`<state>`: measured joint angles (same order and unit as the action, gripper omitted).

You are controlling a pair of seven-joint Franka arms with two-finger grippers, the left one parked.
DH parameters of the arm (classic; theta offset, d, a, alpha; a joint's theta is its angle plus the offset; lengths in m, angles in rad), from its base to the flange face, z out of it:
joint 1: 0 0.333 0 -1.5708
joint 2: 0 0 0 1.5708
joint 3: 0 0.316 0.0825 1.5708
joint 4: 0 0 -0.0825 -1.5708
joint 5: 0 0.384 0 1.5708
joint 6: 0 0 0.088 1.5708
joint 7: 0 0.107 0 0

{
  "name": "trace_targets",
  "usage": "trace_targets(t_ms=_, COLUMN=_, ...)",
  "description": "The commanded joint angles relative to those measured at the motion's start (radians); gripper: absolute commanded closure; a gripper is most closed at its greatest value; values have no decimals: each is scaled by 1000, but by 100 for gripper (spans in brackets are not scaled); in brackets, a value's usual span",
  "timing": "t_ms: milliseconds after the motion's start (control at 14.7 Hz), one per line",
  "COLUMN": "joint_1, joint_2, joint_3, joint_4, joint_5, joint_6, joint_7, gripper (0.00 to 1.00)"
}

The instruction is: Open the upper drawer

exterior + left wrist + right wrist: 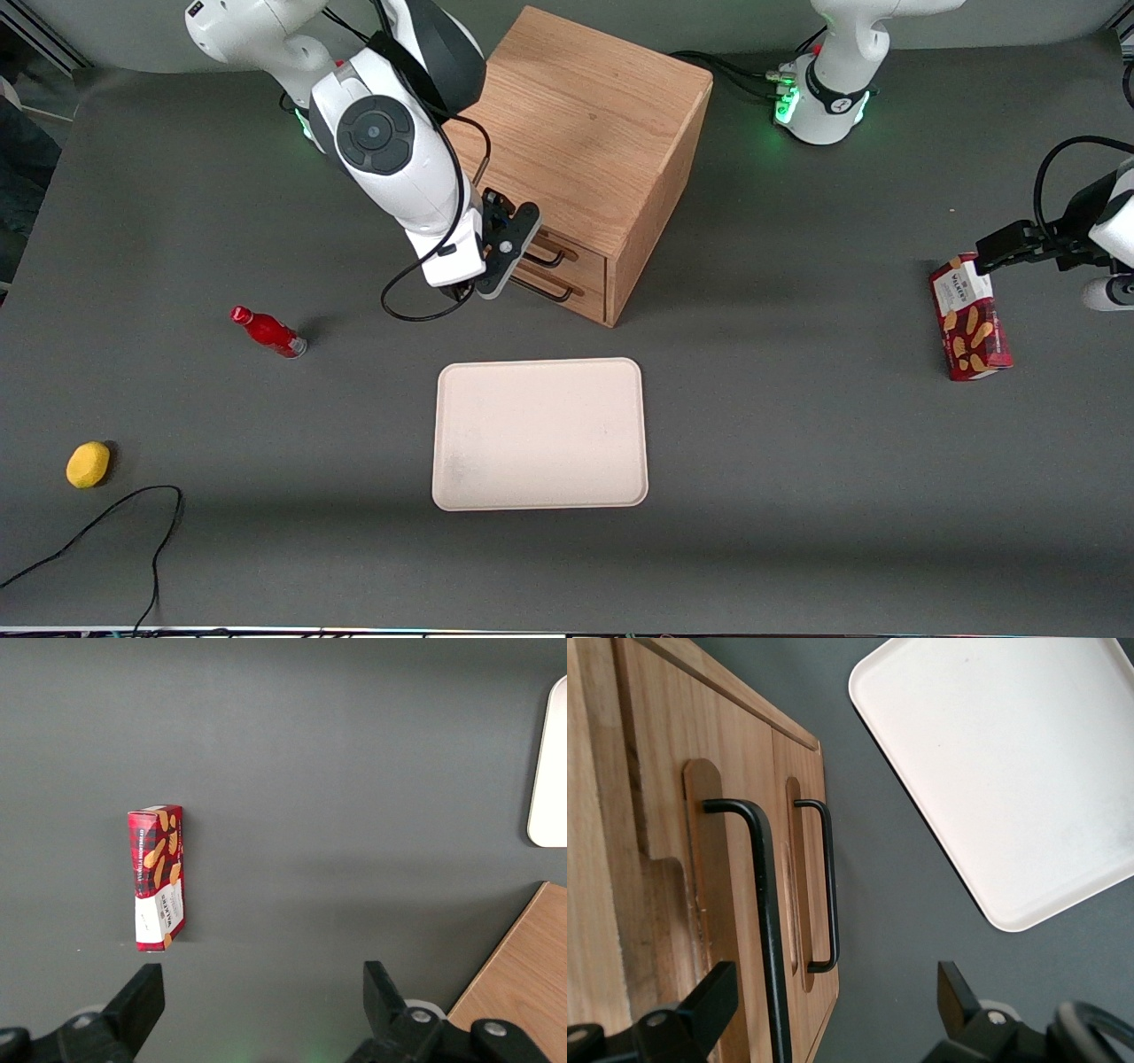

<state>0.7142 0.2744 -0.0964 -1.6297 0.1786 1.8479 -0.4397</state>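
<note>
Hovering in front of the cabinet [580, 142], the tool [833, 1010] was wide open and held nothing; it should close squarely around the upper drawer's [713, 904] handle [764, 912], then pull straight out.

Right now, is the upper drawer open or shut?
Shut. The upper drawer sits flush with the drawer below; the open hand hovers at its handle, not gripping.

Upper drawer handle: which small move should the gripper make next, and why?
Probably shift the open gripper sideways until the upper drawer's handle lies midway between its fingers, then close. The handle runs between the fingers, nearer the left one, and the upper drawer looks shut.
</note>
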Motion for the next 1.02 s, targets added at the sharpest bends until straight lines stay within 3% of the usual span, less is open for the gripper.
trace_targets(t_ms=0, joint_1=7, joint_2=-14, joint_3=-6, joint_4=-38, joint_5=27, joint_6=40, joint_7=-30, gripper=0)
trace_targets(t_ms=953, joint_1=11, joint_2=-11, joint_3=4, joint_4=-88, joint_5=30, joint_6=105, joint_7=-56, gripper=0)
